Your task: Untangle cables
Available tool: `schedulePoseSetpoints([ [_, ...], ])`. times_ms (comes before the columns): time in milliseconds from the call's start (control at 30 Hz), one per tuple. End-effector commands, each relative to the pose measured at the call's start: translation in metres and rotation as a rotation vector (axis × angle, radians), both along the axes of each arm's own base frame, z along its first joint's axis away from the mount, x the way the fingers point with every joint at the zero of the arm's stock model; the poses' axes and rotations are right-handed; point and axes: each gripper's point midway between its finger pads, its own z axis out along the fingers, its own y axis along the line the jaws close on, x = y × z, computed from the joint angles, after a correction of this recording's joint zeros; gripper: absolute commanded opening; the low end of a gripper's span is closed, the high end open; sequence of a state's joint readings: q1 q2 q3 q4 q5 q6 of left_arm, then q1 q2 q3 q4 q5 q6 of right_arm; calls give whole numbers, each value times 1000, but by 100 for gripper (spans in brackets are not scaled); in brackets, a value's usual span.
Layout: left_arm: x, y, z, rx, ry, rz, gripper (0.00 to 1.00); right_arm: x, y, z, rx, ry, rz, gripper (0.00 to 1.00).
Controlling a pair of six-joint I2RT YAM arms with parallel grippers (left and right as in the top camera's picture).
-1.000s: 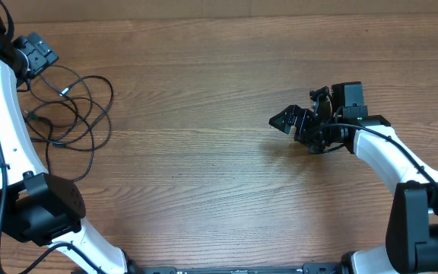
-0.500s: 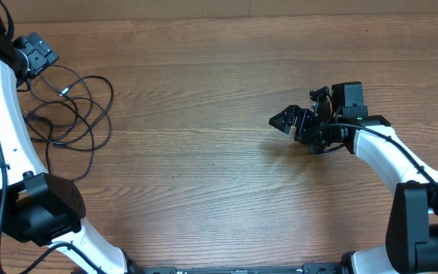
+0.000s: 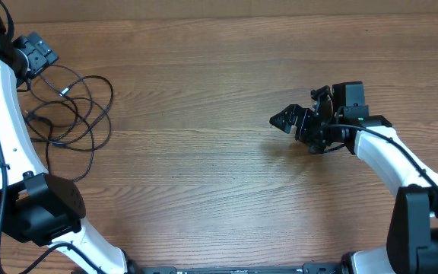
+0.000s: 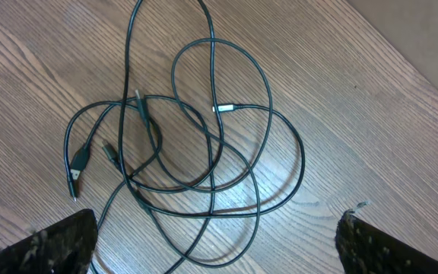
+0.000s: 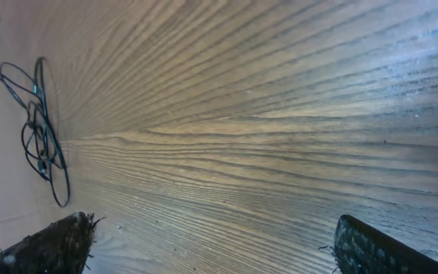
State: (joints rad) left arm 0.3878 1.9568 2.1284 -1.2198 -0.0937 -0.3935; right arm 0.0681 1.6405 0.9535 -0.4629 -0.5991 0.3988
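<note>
Two tools, left tool (image 4: 217, 221) and right tool (image 5: 213, 222), hold their jaws wide apart, empty. Tangled cables (image 4: 213, 152) lie just ahead of the left tool.

free: table (image 3: 204, 175) from cables (image 3: 71, 114) to right arm (image 3: 379, 148) | obstacle: cables looped beside left arm (image 3: 2, 129)

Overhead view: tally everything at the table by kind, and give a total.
Cable tangle: 1 (the cords within cannot be counted)
Robot arms: 2, the left arm and the right arm
Hands: 2, the left hand and the right hand, both open
Total: 5
</note>
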Motion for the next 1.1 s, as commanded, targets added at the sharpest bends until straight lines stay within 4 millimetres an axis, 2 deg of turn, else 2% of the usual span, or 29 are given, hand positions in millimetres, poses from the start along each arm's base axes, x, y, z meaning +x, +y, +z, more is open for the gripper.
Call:
schedulePoseSetpoints([
  [0, 0, -2, 0, -10, -3, 0, 99, 1, 1, 24, -1, -79, 8, 100],
  [367, 0, -2, 0, -10, -3, 0, 99, -6, 1, 103, 14, -310, 7, 100],
  [667, 0, -2, 0, -10, -3, 0, 99, -33, -8, 174, 0, -517, -21, 100],
  [867, 0, -2, 0, -10, -3, 0, 99, -59, -24, 197, -67, -575, -90, 100],
  [1067, 0, -2, 0, -10, -3, 0, 100, -76, -38, 223, -133, -722, -142, 100],
])
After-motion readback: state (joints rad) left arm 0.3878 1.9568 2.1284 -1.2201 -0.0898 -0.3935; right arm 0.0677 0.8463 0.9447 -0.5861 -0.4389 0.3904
